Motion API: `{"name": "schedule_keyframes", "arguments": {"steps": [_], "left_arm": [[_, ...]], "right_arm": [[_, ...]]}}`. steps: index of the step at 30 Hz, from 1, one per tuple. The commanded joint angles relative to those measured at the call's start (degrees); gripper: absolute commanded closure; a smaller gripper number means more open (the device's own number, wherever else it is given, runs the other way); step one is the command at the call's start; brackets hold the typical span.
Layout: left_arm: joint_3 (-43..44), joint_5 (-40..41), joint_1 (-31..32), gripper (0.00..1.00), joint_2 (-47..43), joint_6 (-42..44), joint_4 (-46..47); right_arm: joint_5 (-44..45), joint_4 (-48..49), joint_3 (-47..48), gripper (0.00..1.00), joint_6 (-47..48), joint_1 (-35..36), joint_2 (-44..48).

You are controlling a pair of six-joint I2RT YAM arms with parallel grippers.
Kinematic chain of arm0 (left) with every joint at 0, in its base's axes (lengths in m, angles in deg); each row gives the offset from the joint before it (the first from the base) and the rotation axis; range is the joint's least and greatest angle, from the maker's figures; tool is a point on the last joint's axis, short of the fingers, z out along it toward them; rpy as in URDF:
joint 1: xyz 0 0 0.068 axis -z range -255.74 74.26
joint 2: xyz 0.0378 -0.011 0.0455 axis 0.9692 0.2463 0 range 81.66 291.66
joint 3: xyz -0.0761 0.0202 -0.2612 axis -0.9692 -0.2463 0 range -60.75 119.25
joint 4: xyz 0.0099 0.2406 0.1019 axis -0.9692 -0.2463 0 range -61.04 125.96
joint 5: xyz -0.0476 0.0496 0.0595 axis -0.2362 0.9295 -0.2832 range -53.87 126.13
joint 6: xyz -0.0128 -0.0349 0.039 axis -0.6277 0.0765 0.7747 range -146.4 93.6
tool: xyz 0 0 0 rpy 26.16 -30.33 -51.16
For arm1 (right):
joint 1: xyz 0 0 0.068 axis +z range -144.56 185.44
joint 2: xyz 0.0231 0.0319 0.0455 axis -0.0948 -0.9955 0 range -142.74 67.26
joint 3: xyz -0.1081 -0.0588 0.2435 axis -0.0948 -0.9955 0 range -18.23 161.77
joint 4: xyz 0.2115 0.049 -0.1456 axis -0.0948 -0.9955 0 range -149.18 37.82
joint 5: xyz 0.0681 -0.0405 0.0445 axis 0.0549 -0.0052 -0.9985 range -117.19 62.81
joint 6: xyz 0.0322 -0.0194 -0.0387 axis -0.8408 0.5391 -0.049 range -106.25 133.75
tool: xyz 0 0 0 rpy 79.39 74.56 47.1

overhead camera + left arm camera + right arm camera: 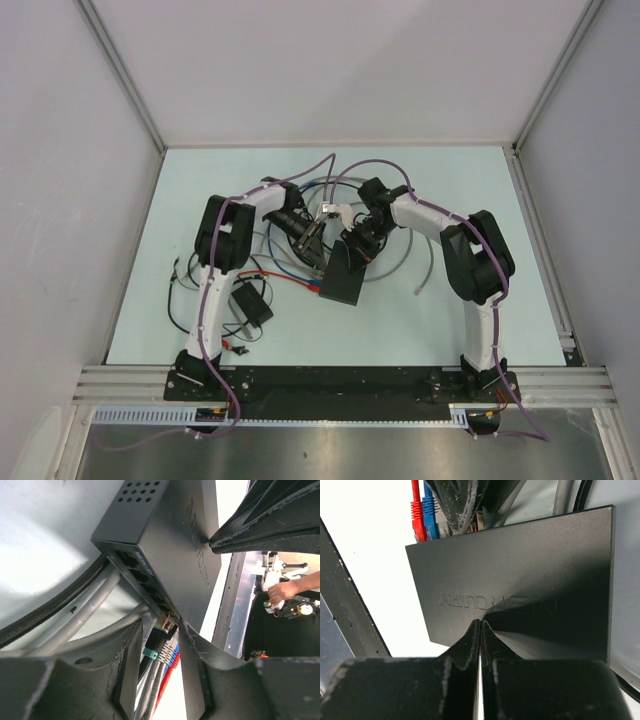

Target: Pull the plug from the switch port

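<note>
While the Mercury switch (pixel 338 282) lay mid-way across the table (pixel 450 200), the right gripper (pixel 480 630) rested on its top, jaws closed. The left gripper (pixel 161 630) straddled the plug (pixel 165 622) in the switch port (pixel 145 577), jaws narrow, possibly gripping.

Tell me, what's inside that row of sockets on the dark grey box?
The far sockets look empty. At the near end a clear plug sits between the left claw's fingers, red and blue cables beside it. How deep it sits is hidden.
</note>
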Motion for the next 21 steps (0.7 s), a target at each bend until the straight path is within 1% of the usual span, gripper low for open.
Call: {"name": "schedule_keyframes", "arguments": {"steps": [1, 6, 8, 9, 10, 11, 12, 18, 21], "left_arm": [[2.91, -1.33, 0.16, 0.62, 2.00, 2.37, 0.07], [3.35, -1.68, 0.16, 0.65, 2.17, 3.15, -0.46], [3.44, -1.76, 0.16, 0.73, 2.18, 3.25, -0.55], [3.44, -1.76, 0.16, 0.79, 2.52, 3.25, -0.64], [3.87, -1.76, 0.16, 0.93, 2.70, 3.25, -0.99], [4.05, -1.68, 0.16, 0.97, 2.96, 2.90, -0.90], [4.23, -1.68, 0.16, 0.99, 3.23, 2.72, -0.90], [6.60, -1.06, 0.16, 1.00, 3.76, 0.70, -0.02], [5.91, -1.59, 0.16, 1.00, 3.58, 3.85, -1.51]], "right_arm": [[6.44, 1.96, -1.93, 1.00, 1.49, -0.31, -2.52], [6.53, 2.05, -1.93, 1.00, 1.49, -0.49, -2.60], [6.53, 2.14, -1.93, 1.00, 1.41, -0.40, -2.61], [6.53, 2.14, -1.85, 1.00, 1.41, -0.40, -2.61], [6.62, 2.22, -1.85, 1.00, 1.41, -0.40, -2.69], [6.71, 2.22, -1.93, 1.00, 1.32, -0.40, -2.69], [6.62, 2.31, -1.93, 1.00, 1.32, -0.40, -2.69], [6.79, 2.57, -1.93, 1.00, 1.05, -0.23, -2.87], [6.97, 2.49, -1.85, 1.00, 1.05, -0.31, -2.96]]}}
